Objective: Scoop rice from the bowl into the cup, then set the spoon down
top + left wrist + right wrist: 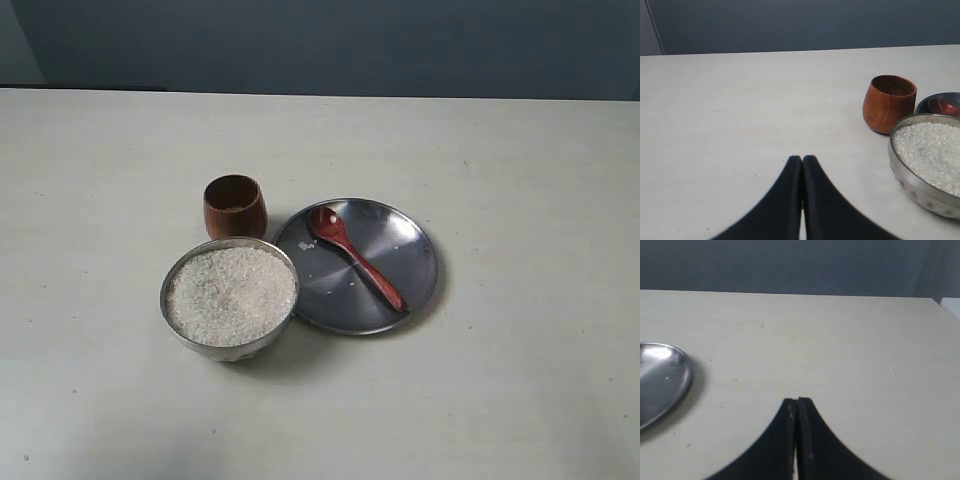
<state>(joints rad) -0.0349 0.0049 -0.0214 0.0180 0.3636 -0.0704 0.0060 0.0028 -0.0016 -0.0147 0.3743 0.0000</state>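
A round silver bowl heaped with white rice stands near the table's middle. Just behind it is the small reddish-brown wooden cup. The dark red wooden spoon lies on a flat metal plate to the right of the bowl. Neither gripper shows in the exterior view. In the left wrist view the left gripper is shut and empty, with the cup and the bowl of rice off to one side. The right gripper is shut and empty over bare table.
A few stray grains lie on the plate. The plate's edge shows in the right wrist view, apart from the right gripper. The pale table runs back to a dark wall.
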